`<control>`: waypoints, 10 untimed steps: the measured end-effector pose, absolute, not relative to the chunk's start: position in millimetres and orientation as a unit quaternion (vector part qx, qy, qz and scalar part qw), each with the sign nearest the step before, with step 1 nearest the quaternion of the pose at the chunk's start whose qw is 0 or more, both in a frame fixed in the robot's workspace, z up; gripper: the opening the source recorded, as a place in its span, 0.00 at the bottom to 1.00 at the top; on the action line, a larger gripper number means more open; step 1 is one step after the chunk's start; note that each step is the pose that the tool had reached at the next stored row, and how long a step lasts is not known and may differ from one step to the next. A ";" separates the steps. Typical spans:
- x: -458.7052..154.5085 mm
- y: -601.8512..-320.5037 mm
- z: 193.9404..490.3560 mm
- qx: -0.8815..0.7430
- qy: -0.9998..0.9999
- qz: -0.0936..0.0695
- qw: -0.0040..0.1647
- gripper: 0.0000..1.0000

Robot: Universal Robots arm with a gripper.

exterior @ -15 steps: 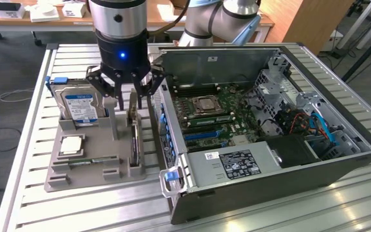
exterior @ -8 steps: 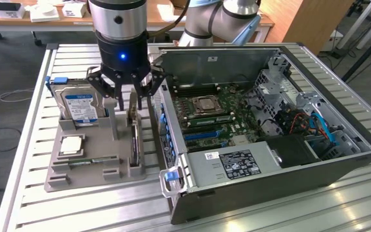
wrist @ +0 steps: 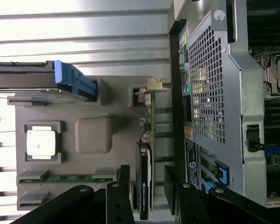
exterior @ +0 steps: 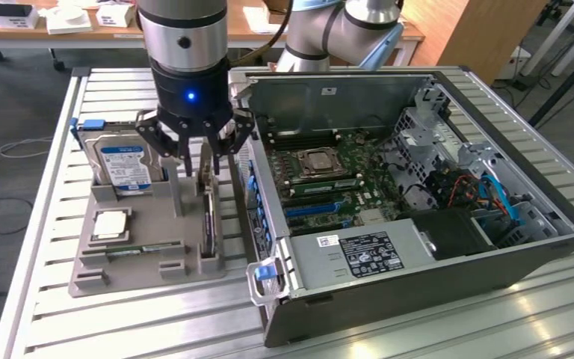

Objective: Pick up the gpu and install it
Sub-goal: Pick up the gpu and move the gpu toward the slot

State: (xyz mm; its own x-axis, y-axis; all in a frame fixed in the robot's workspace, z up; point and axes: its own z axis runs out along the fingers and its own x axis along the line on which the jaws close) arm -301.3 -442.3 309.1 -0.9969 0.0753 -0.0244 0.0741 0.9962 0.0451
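The gpu (exterior: 207,213) stands on its long edge in a slot of the grey holder tray (exterior: 132,280), between the hard drive and the open computer case. In the wrist view, the gpu (wrist: 144,154) shows as a thin green board with a black cooler and a silver bracket at its far end. My gripper (exterior: 202,155) hangs straight down over the card's bracket-side half. It is open. Its black fingers (wrist: 123,184) stand on either side of the card with a gap on each side, so my gripper (wrist: 147,171) straddles the cooler without gripping.
The tray also holds a hard drive (exterior: 125,164) with a blue-white label, a CPU (exterior: 110,224) and a RAM stick (exterior: 147,248). The open computer case (exterior: 486,254) lies at the exterior view's right, its motherboard (exterior: 327,179) exposed. The case wall (wrist: 210,93) stands close beside the gpu.
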 end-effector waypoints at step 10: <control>-301.3 -442.3 293.7 0.037 0.999 0.022 0.013 0.43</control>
